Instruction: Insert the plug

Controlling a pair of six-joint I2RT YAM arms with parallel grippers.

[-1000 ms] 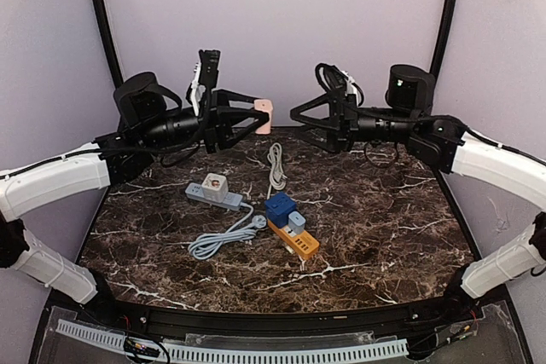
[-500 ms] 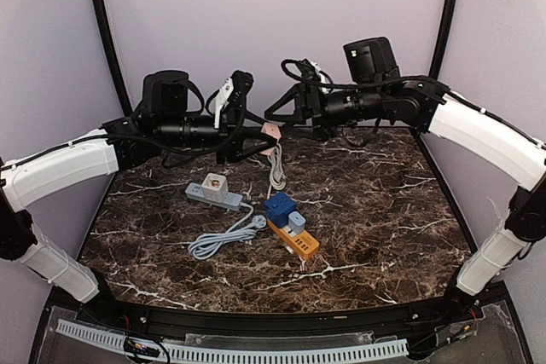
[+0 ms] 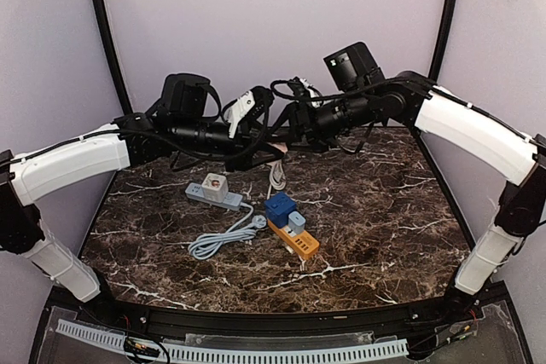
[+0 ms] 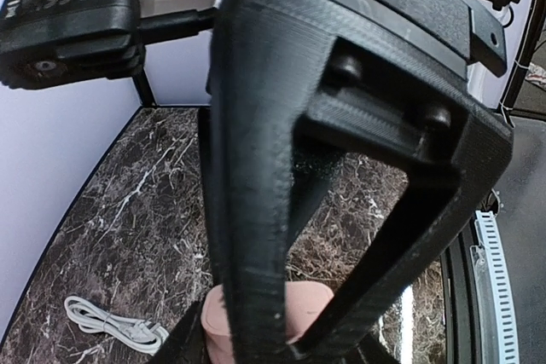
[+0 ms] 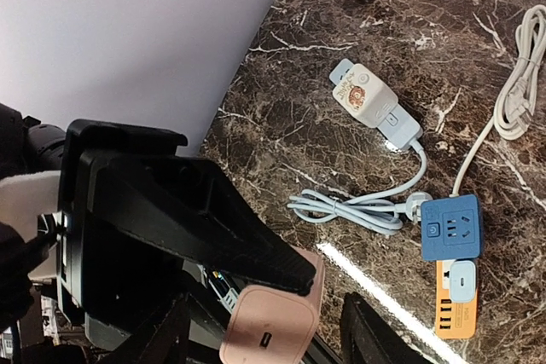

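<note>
Right wrist: looks down on pale pink square plug block, clamped in closed left jaws, flanked by right jaws spread wide either side. Held aloft, well above dark marble table, apart from blue socket cube beside orange power strip

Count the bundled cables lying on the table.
2. A white bundled cable lies at the rear centre; a grey bundled cable lies left of the orange power strip. Another could be hidden at the rear.
</note>
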